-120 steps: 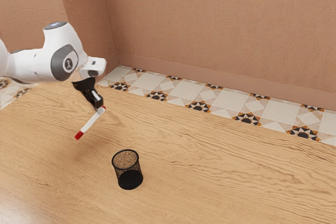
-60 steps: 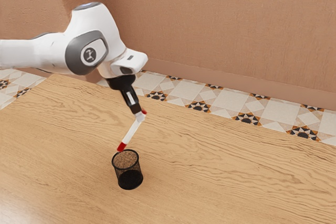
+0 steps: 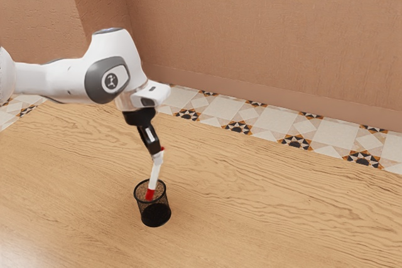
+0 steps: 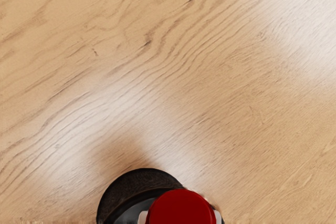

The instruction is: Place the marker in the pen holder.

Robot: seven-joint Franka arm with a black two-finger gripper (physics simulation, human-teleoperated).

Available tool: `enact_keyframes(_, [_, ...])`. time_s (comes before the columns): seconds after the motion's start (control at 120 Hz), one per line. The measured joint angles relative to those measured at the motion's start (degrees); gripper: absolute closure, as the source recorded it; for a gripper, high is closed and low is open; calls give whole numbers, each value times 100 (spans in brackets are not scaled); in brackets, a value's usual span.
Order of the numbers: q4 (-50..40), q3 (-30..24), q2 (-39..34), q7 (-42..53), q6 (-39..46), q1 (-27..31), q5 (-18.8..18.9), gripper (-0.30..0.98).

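Your black two-finger gripper [image 3: 158, 157] grasps the white, red-ended cylindrical marker [image 3: 155, 174] near its upper end, leaving the lower end free to enter the round black mesh pen holder [image 3: 156, 215]. In the exterior view the marker slants down toward seven o'clock, tip apparently inside the rim; lower it before releasing.

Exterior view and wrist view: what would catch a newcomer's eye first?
First, the big white arm, reaching in from the exterior view's left. Next, the white marker with red ends, held in the black gripper, its lower end inside the mouth of the black mesh pen holder. In the wrist view, the marker's round red upper end stands out at the lower edge.
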Motion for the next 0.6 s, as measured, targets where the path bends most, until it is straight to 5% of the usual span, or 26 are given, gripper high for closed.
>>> enact_keyframes(0.117, [3,126,144,-10,24,94,13,77])
enact_keyframes(0.4, [9,169,8,88,-95,398,-76,24])
enact_keyframes(0.6, [2360,289,-501,448,-1669,255,914,9])
